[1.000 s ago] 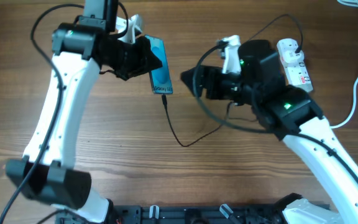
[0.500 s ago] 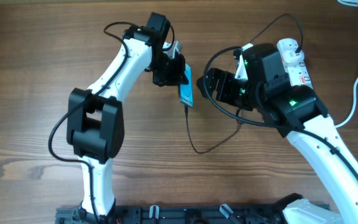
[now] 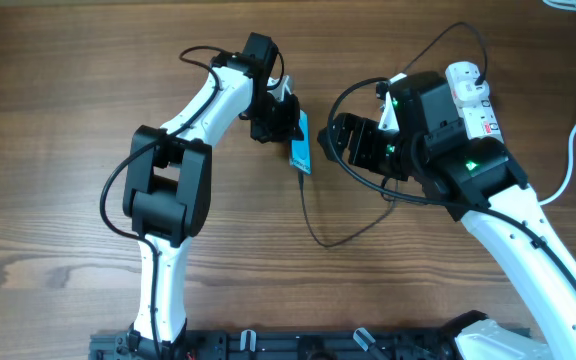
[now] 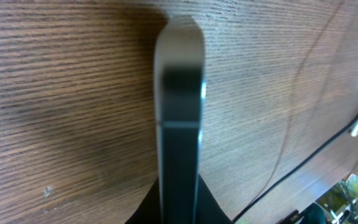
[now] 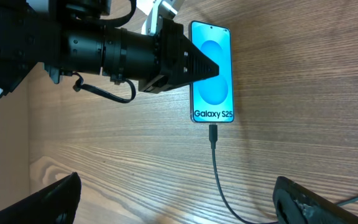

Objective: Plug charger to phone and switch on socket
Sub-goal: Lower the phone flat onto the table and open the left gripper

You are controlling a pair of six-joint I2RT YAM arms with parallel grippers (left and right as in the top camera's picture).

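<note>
The right arm's dark housing covers the lower left part of the socket (image 3: 476, 100) in the upper right of the overhead view, so how its switch stands cannot be told; a thick white cord (image 3: 574, 130) hangs down the right edge of that frame, apart from the rest.

The left end effector (image 3: 282, 120) pinches the phone (image 5: 212, 68) by one long side. The phone sits just above the centre of the overhead frame, tipped up so steeply that only a narrow cyan strip shows from above, its screen turned toward the right arm; whether its lower side touches the counter (image 3: 68, 60) cannot be told.

The right end effector (image 5: 185, 200) is spread wide, its dark fingers in the lower left and lower right corners of the right wrist view, gripping nothing, with bare counter between it and the phone.

The charger (image 5: 214, 134) has its small dark connector seated in the phone's lower edge. From above, its thin black cable drops toward the centre of the frame, curves right, passes under the right arm, and arcs up to the top of the socket.

"Galaxy S25" reads in dark letters along the bottom of the screen, beneath a pale oval; the socket's red markings are too small to read.

The counter is brown wood with fine grain. In the left wrist view the phone is edge-on, a smooth grey metallic band; the socket is white plastic.
</note>
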